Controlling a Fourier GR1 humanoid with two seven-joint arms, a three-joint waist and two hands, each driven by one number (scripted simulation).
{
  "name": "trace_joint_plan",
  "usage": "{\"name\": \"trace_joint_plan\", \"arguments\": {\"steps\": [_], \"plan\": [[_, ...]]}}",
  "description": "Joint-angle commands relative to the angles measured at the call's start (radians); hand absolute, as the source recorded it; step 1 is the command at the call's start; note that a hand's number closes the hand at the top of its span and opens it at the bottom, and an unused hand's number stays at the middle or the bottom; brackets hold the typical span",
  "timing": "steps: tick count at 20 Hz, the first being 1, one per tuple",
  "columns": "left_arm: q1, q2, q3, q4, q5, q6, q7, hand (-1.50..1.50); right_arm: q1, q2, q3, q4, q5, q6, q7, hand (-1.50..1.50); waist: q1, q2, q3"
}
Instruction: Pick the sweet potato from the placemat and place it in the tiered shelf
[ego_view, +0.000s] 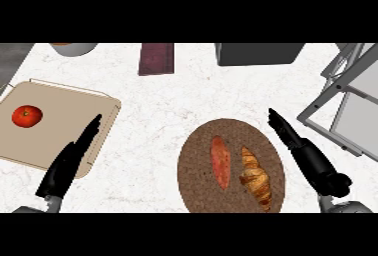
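Observation:
A reddish sweet potato (220, 162) lies lengthwise on the round brown placemat (203, 150), left of a croissant (255, 178). The grey tiered shelf (347, 95) stands at the right edge of the counter. My right hand (303, 150) hovers just right of the placemat, fingers straight and pointing up the view, holding nothing. My left hand (70, 162) rests open at the lower left, over the edge of a tan tray, fingers straight.
The tan tray (70, 107) at left carries a red tomato (26, 116). Along the far edge sit a dark maroon block (156, 58), a grey box (260, 53) and a grey bowl (74, 48).

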Motion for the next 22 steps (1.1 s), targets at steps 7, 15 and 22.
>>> {"name": "trace_joint_plan", "arguments": {"steps": [7,15,22], "plan": [[-0.098,-0.124,0.048,-0.004,0.036,0.039,-0.043,0.0,-0.062,0.37,-0.231,0.005,-0.385,-0.197,0.134,-1.5,-0.024,0.035,0.029],[-0.174,-0.176,0.078,0.062,0.059,0.028,-0.078,0.0,0.001,0.231,-0.25,0.165,0.198,-0.713,0.058,-1.5,0.014,0.031,-0.015],[-0.193,-0.209,0.11,0.157,0.05,-0.023,-0.122,0.0,0.096,0.232,-0.226,0.031,0.039,-0.462,-0.075,-1.5,0.025,0.027,-0.016]]}}
